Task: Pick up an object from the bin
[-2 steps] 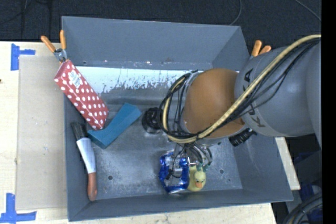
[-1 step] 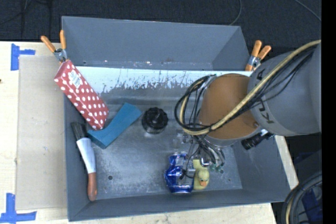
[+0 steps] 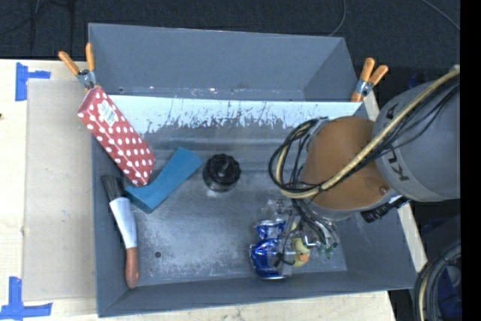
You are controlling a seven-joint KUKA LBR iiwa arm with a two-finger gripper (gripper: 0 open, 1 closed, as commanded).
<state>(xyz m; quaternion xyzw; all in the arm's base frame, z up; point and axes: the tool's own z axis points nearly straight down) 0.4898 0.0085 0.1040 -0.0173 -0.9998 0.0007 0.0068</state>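
Note:
My gripper point(image 3: 295, 243) is low in the bin's front right corner, under the arm's orange cover. A crumpled shiny blue and silver wrapper point(image 3: 264, 250) lies right against its left side, partly hidden by the gripper. Farther left, near the middle of the bin, a small round black cap-like thing point(image 3: 221, 171) stands apart from the gripper.
A blue wedge-shaped block point(image 3: 164, 178) lies left of centre. A red box with white dots point(image 3: 116, 134) leans on the left wall. A brush with a white and brown handle point(image 3: 124, 228) lies along the front left. The arm and its cables cover the bin's right side.

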